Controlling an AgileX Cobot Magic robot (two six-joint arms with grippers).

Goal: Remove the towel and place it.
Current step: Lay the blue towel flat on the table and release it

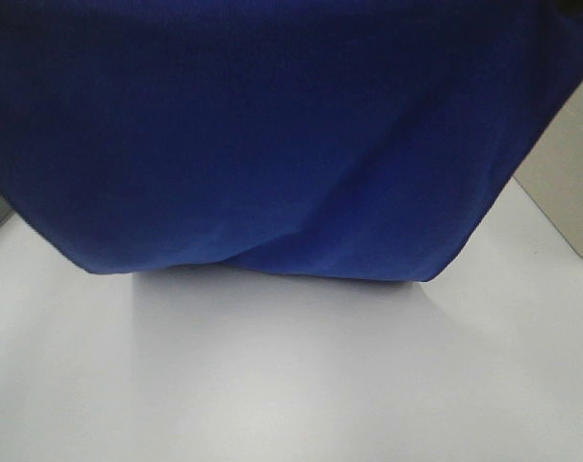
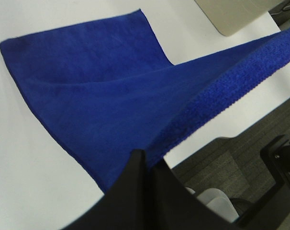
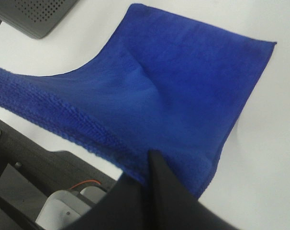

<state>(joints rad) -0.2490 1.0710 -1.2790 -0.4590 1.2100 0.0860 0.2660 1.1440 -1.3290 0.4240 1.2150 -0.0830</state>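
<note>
The deep royal-blue towel (image 1: 272, 144) is lifted and stretched between my two grippers, filling the upper part of the exterior high view with both grippers out of frame there. In the left wrist view my left gripper (image 2: 146, 160) is shut on one corner of the towel (image 2: 97, 96), whose far part drapes onto the white table (image 2: 30, 158). In the right wrist view my right gripper (image 3: 147, 172) is shut on the other corner of the towel (image 3: 183, 91). No white tag shows.
A grey perforated basket (image 3: 37, 14) stands on the table past the towel in the right wrist view. A beige box edge (image 1: 570, 183) sits at the right in the exterior high view, and another (image 2: 236, 14) in the left wrist view.
</note>
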